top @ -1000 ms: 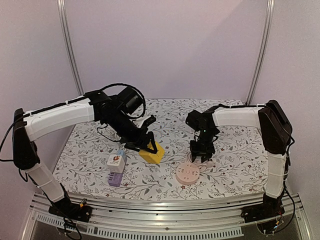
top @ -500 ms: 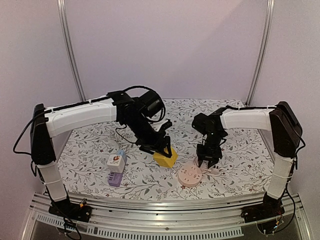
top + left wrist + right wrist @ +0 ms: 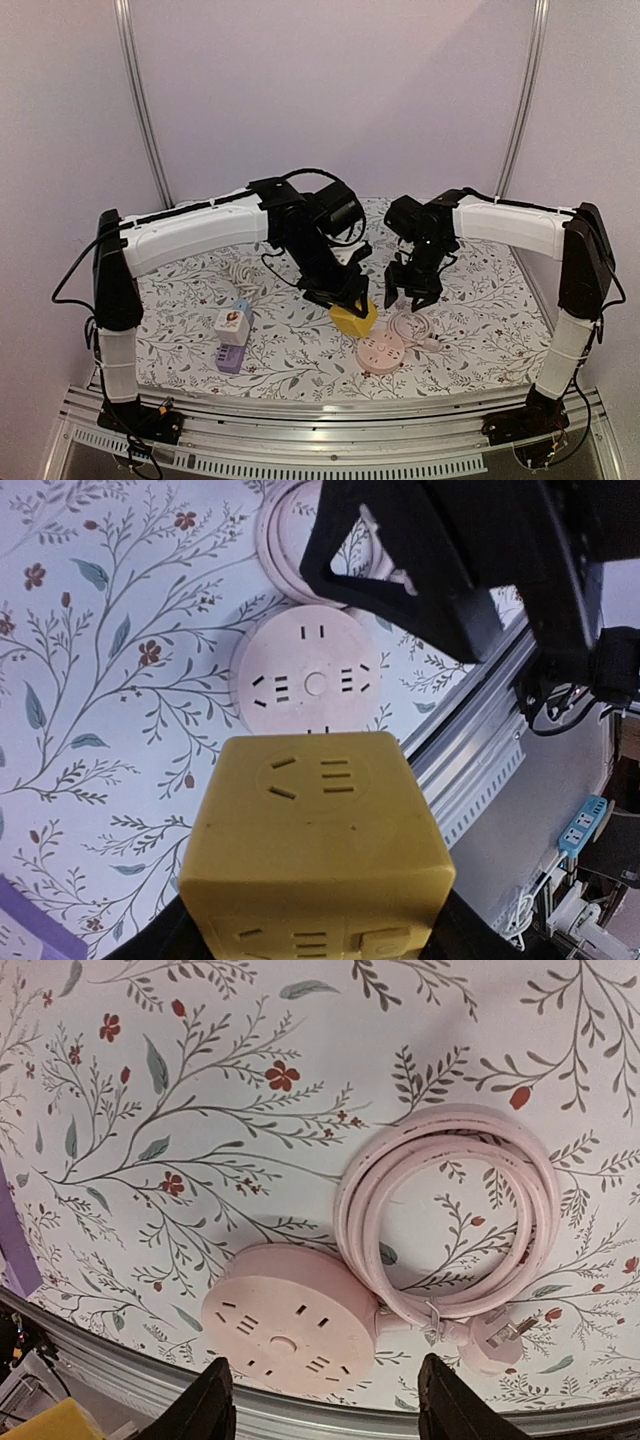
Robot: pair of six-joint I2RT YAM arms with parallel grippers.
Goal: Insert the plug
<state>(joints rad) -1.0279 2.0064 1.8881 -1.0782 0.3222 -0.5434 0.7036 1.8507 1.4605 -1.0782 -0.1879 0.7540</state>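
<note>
My left gripper [image 3: 347, 300] is shut on a yellow cube adapter [image 3: 353, 318], which hangs just left of a round pink socket [image 3: 380, 351] lying flat on the floral cloth. In the left wrist view the yellow cube adapter [image 3: 315, 840] fills the lower frame, with the pink socket [image 3: 312, 680] beyond it. My right gripper [image 3: 412, 294] hovers open above and behind the socket. The right wrist view shows the pink socket [image 3: 290, 1330] between and below the black fingers [image 3: 205, 1408], its coiled cord [image 3: 450, 1210] and pink plug [image 3: 490, 1345] lying loose beside it.
A white and purple power strip [image 3: 231, 336] lies at the near left, with a white cable [image 3: 240, 272] behind it. The metal rail of the table's near edge [image 3: 330, 410] runs close to the pink socket. Its purple end [image 3: 15, 1250] shows in the right wrist view.
The left arm has carried the yellow cube rightward, close to the pink socket. The right gripper has opened, lifted off the socket's coiled cord and drawn back a little.
</note>
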